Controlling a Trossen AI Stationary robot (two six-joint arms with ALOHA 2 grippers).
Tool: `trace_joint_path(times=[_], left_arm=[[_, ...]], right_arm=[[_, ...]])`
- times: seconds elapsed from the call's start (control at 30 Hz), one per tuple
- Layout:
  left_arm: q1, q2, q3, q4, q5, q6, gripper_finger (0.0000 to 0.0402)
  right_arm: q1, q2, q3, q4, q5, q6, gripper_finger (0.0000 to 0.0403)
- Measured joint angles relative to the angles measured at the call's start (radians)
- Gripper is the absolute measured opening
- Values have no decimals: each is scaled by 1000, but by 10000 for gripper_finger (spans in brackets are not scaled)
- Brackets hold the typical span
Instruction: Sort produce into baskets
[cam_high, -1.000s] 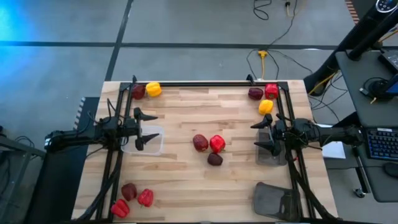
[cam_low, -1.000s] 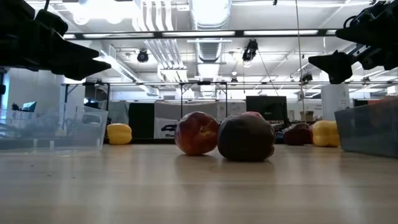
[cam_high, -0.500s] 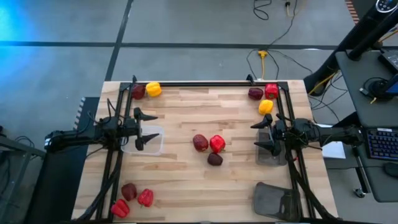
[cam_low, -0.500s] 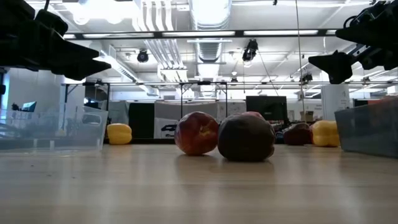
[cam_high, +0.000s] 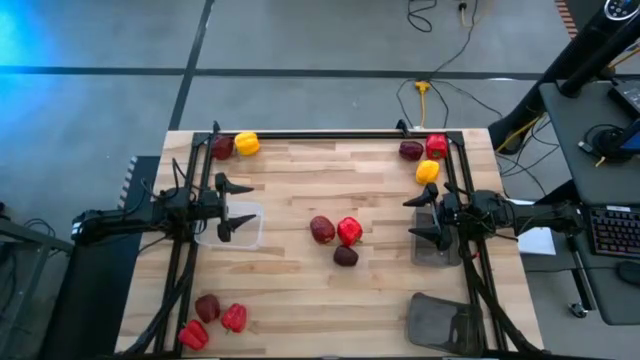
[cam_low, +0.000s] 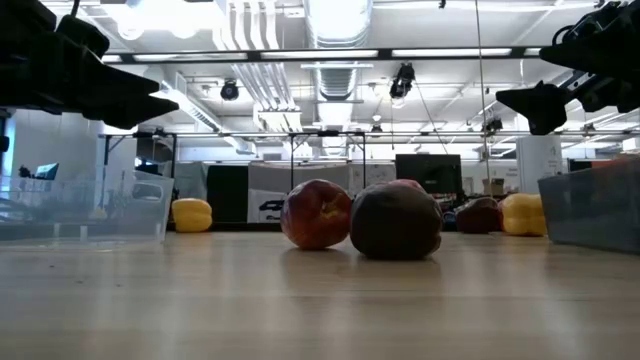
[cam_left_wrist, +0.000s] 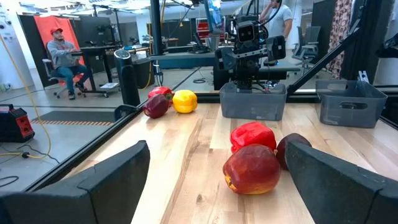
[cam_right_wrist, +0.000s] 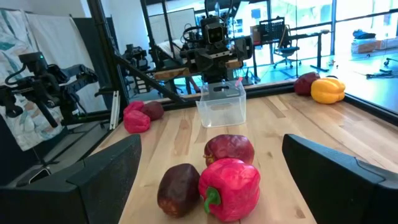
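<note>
My left gripper (cam_high: 238, 207) hangs open and empty over a clear basket (cam_high: 240, 229) at the table's left. My right gripper (cam_high: 418, 218) hangs open and empty over a translucent grey basket (cam_high: 437, 247) at the right. A dark grey basket (cam_high: 440, 320) sits at the near right corner. Between the arms, three pieces lie on the table in a cluster: a maroon one (cam_high: 322, 229), a bright red one (cam_high: 349, 231) and a dark maroon one (cam_high: 345, 256). The cluster also shows in the left wrist view (cam_left_wrist: 250, 169) and in the right wrist view (cam_right_wrist: 229, 186).
A maroon piece (cam_high: 222, 147) and a yellow piece (cam_high: 247, 144) lie at the far left corner. Maroon (cam_high: 411, 150), red (cam_high: 436, 146) and yellow (cam_high: 427, 171) pieces lie at the far right. Three red and maroon pieces (cam_high: 215, 320) lie at the near left. A seated person (cam_left_wrist: 62, 53) is beyond the table.
</note>
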Motion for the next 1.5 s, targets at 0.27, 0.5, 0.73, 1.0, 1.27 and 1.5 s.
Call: trace_joint_path(times=[0.27, 0.5, 0.73, 1.0, 1.27, 1.5], left_arm=[[0, 0, 0, 0, 0, 0, 355], [0, 0, 0, 0, 0, 0, 355], [0, 0, 0, 0, 0, 0, 355], [0, 0, 0, 0, 0, 0, 355], [0, 26, 0, 426, -29, -32, 355], [0, 190, 17, 878, -46, -110, 355]], right_arm=[[0, 0, 0, 0, 0, 0, 382], [0, 0, 0, 0, 0, 0, 382], [0, 0, 0, 0, 0, 0, 382], [0, 0, 0, 0, 0, 0, 382], [0, 0, 0, 0, 0, 0, 382], [0, 0, 0, 0, 0, 0, 382]])
